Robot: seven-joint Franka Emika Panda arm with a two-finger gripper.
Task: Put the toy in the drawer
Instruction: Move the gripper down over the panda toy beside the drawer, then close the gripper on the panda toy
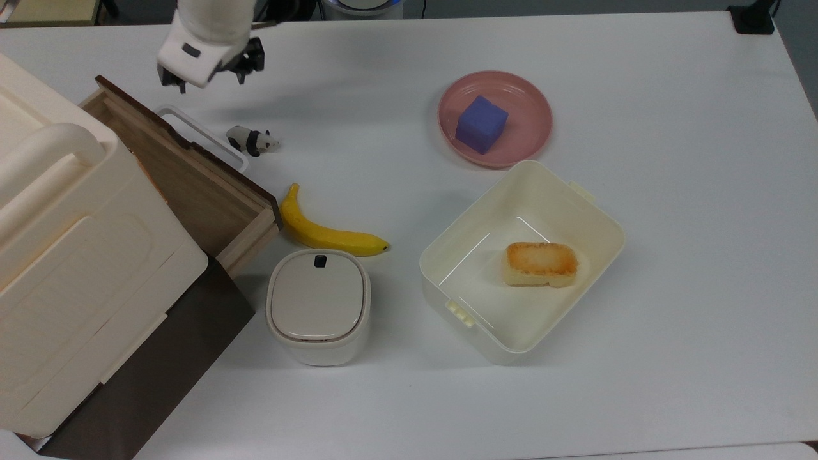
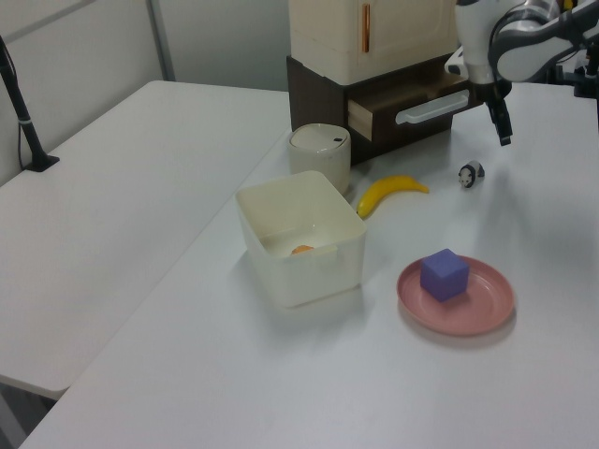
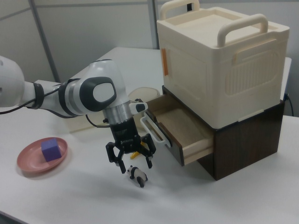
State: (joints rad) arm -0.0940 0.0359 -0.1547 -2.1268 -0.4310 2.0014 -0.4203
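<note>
The toy, a tiny black-and-white panda (image 1: 252, 140), stands on the white table just in front of the drawer's white loop handle (image 1: 203, 138). The drawer (image 1: 192, 185) is pulled open from a dark brown cabinet, and its light wood floor is bare. My gripper (image 1: 208, 76) hangs open a little above the panda, touching nothing. In the right view the gripper (image 3: 132, 164) points down with its fingers spread over the panda (image 3: 137, 175), beside the drawer (image 3: 182, 128). In the left view the gripper (image 2: 498, 117) is above the panda (image 2: 470, 173).
A yellow banana (image 1: 326, 233) lies by the drawer's corner, with a small lidded bin (image 1: 317, 305) below it. A cream tub (image 1: 447, 255) holds a toasted bread piece (image 1: 541, 263). A pink plate (image 1: 537, 128) carries a purple-blue cube (image 1: 481, 123). A large cream box (image 1: 64, 255) sits on the cabinet.
</note>
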